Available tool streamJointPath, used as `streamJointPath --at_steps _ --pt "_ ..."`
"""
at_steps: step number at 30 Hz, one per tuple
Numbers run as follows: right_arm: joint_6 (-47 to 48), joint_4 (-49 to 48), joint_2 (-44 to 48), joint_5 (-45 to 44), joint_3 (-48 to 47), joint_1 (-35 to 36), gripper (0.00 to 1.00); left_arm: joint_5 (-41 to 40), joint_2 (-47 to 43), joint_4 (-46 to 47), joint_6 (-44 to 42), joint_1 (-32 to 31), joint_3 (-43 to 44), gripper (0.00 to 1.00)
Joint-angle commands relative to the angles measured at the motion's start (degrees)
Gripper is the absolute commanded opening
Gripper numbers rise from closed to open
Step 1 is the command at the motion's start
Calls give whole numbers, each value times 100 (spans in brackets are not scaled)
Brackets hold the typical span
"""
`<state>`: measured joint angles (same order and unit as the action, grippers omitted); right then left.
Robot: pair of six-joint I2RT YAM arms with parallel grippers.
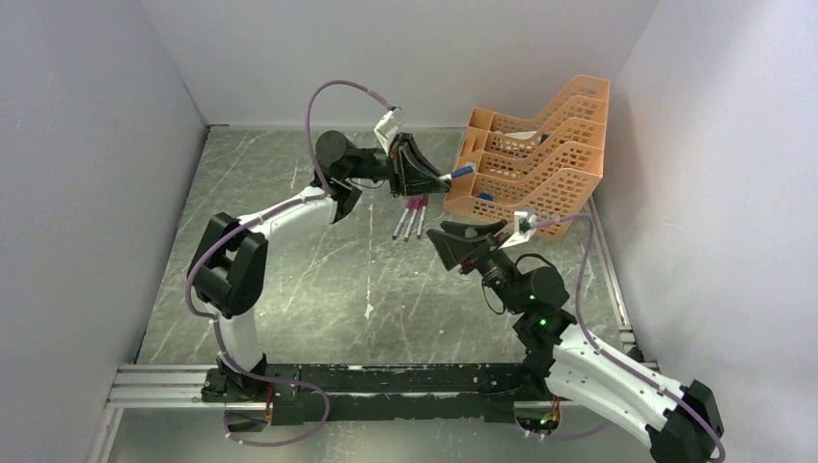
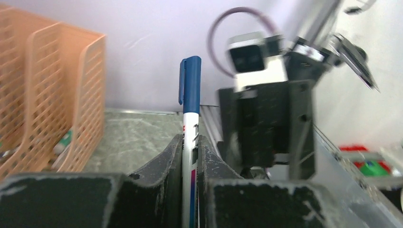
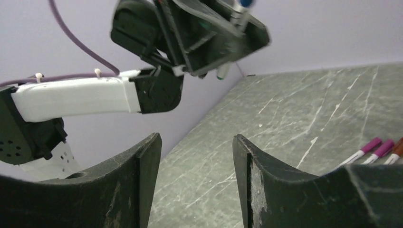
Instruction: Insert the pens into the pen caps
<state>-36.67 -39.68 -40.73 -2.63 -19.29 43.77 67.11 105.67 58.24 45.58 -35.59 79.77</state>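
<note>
We see an orange mesh rack (image 1: 564, 178) with stepped compartments standing at the far right of the green marbled worktop (image 1: 309, 289), close to the pale walls (image 1: 87, 145). A metal rail (image 1: 154, 384) runs along the near edge.

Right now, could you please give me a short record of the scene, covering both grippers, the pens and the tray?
left gripper: shut on a pen that wears the blue cap
right gripper: open, nothing between its fingers
capped pens: three, side by side on the table; two magenta caps, one dark red
orange mesh tray: far right of the table
</note>
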Motion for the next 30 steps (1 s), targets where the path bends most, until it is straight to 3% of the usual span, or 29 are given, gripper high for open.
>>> streamJointPath --at_steps 1,4,7,12,16,22,30 --pt "327 1174 372 -386 -142 -11 56 -1293 -104 -532 -570 351 -480 7" --pt "243 1523 664 -543 31 -23 56 -3012 -395 -2035 -1880 377 -912 7" --pt "170 1793 981 -754 192 -21 56 -4389 -489 -2845 -2304 382 -1261 7" --pt "287 2216 1126 -1016 208 -21 56 -5685 -285 -4176 -3107 301 -1212 7" --pt "353 2208 987 -1038 283 -26 56 -6821 -41 -4943 -3207 216 -1050 7" --pt "317 1966 708 -899 325 -25 56 -7555 59 -4747 -2222 177 -1541 7" --pt "341 2039 624 -847 342 -26 56 -7803 473 -4586 -1740 -80 -1596 7"
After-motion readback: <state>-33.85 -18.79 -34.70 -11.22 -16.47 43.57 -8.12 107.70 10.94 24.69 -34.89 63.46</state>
